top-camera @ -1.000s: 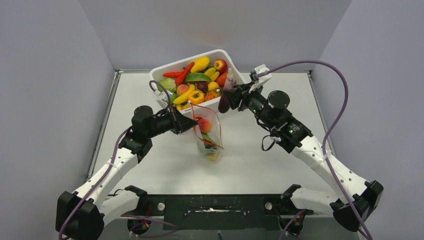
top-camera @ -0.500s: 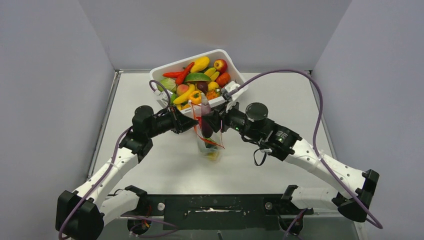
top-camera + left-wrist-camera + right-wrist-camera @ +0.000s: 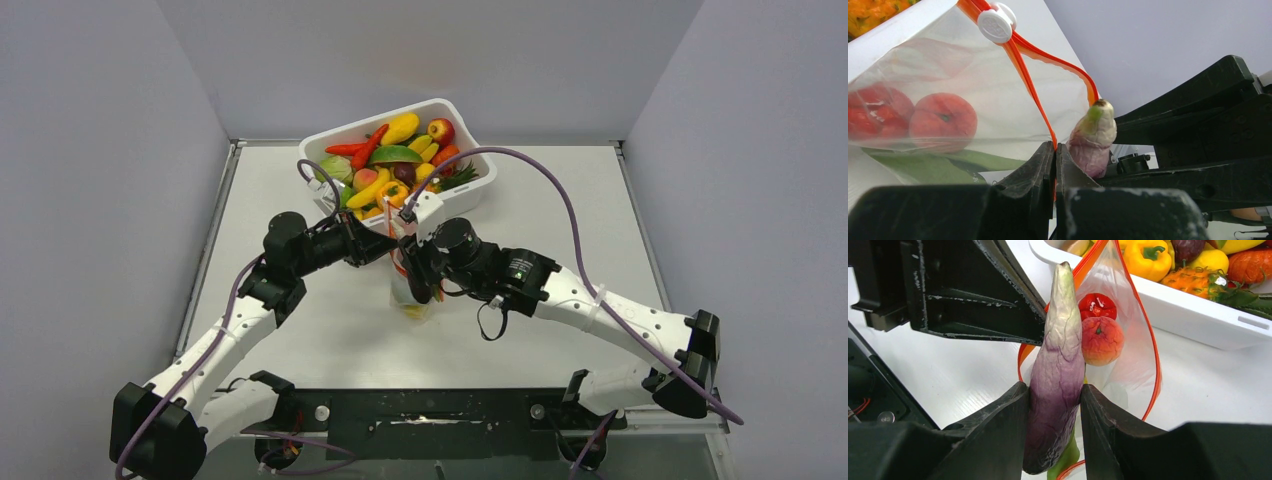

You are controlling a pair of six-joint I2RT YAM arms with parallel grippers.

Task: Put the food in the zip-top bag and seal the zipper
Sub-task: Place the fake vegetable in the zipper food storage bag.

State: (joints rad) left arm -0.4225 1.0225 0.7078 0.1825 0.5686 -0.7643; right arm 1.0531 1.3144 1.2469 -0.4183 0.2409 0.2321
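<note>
The clear zip-top bag (image 3: 412, 295) hangs open between the arms, also in the left wrist view (image 3: 958, 90) and the right wrist view (image 3: 1128, 365). Its red-orange zipper (image 3: 1023, 75) carries a white slider (image 3: 994, 23). My left gripper (image 3: 1055, 152) is shut on the zipper edge and holds the mouth up. My right gripper (image 3: 1054, 405) is shut on a purple toy aubergine (image 3: 1055, 375), held over the bag's mouth; its tip shows in the left wrist view (image 3: 1093, 137). Inside the bag lie a red fruit (image 3: 1096, 305), a peach (image 3: 1102, 340) and a green leaf (image 3: 923, 165).
A white tub (image 3: 470, 205) full of toy fruits and vegetables stands just behind the bag, with a yellow pepper (image 3: 1147, 257) near its front wall (image 3: 1188, 310). Grey walls close in the table on the left, right and back.
My right arm has swung left and down from beside the tub, carrying the aubergine to the bag's mouth. My left gripper has kept hold of the zipper edge.
</note>
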